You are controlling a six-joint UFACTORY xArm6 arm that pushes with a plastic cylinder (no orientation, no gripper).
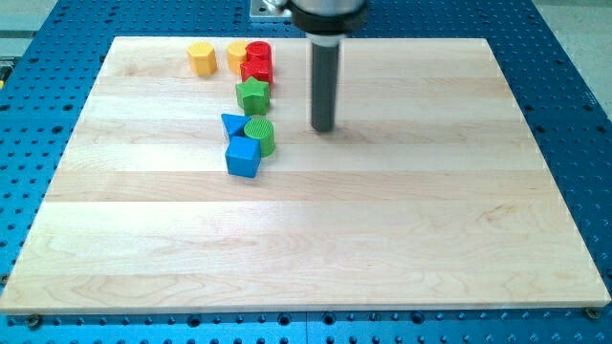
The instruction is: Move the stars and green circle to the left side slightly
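**Visitor:** Where is everything, taking the green circle [260,136] as the landmark?

**Onlooker:** The rod's tip [323,128] is moving over the counter [382,229] near the circle, toward the view's right, touching no block. There is no hand on this arm, so open or closed doesn't apply. I'd judge it is moving there because a leftward push must start from that side.

**Visitor:** And the stars?

**Onlooker:** The green star [252,96] sits just above the circle. Higher still is a red block [256,61], possibly a star; I can't tell. Yellow blocks [202,58] lie beside it, leftward. A blue triangle [232,124] and blue cube [243,156] touch the circle.

**Visitor:** The surroundings?

**Onlooker:** A pale wooden board on a blue perforated bench [564,57].
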